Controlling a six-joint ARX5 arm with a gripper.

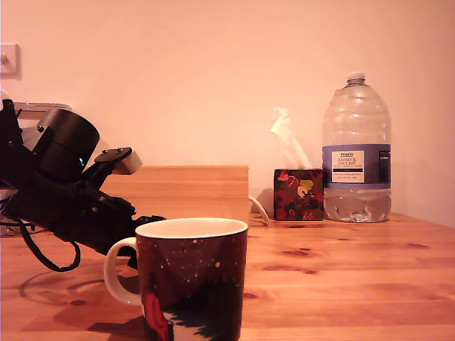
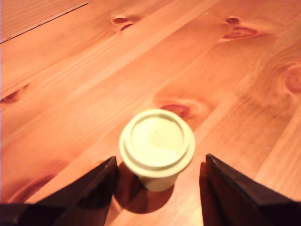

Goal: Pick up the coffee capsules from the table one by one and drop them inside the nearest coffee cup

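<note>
Grasp step: end effector fingers spread apart, straddling a pale green coffee capsule standing on the worktop. Next, probably close on it, then lift toward the coffee cup.

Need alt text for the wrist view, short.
A pale green coffee capsule stands on the orange-brown pine table, seen from above between the two dark fingers of the open gripper, which do not touch it. Dark knots mark the wood grain.
</note>
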